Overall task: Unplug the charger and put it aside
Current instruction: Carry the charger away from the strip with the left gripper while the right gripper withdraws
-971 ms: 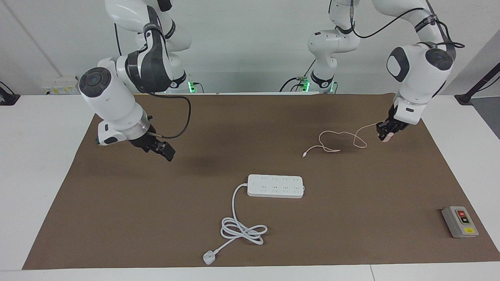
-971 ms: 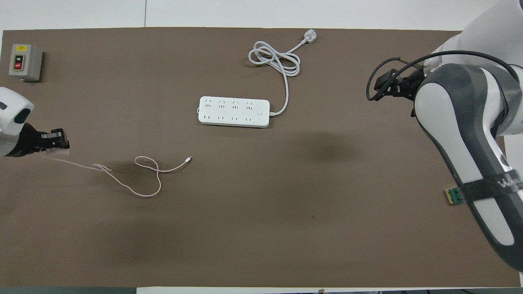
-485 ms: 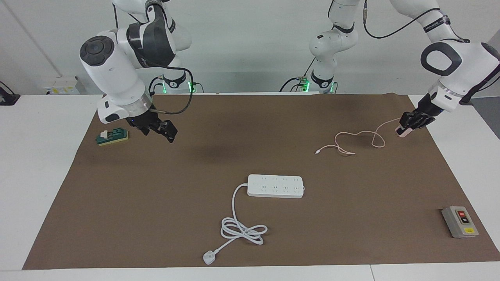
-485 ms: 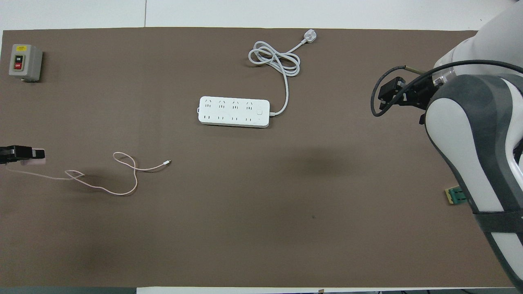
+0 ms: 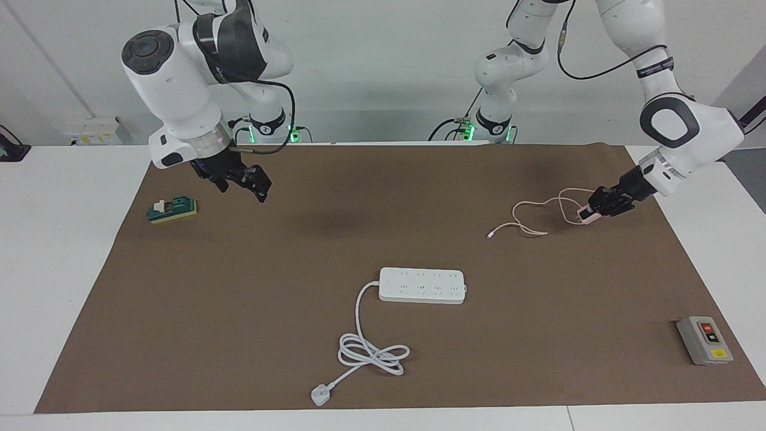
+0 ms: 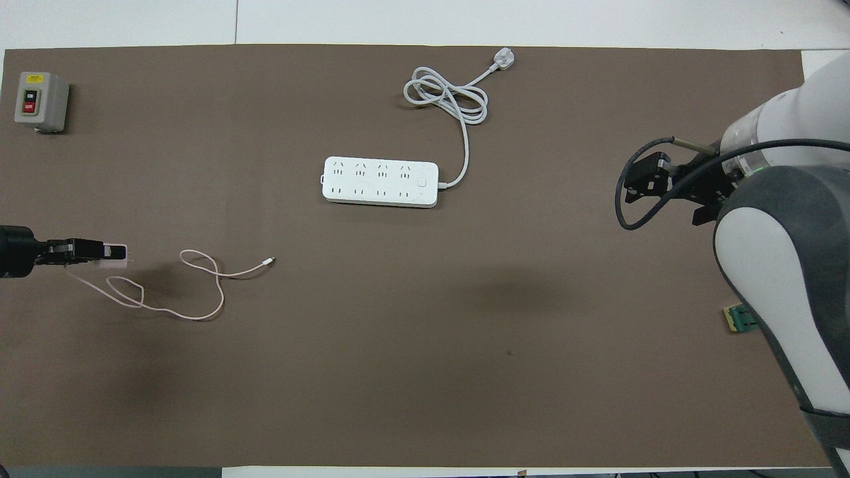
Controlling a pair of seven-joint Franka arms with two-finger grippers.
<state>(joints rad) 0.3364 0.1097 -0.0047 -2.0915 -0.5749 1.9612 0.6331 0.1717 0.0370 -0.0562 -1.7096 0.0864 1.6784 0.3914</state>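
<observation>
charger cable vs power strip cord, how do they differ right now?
Thickness and colour: the charger cable is thin and pink; the power strip cord is thick and white.
Lay: the charger cable sprawls in loose open loops; the power strip cord is gathered in a tight coil.
Ends: the charger cable runs to the charger gripped in the left claw; the power strip cord joins the power strip, its plug lying free.
Shared: both rest on the brown mat.

Counted on the brown mat: one pink charger with cable, one white power strip, one grey switch box, one green block, two grippers.
</observation>
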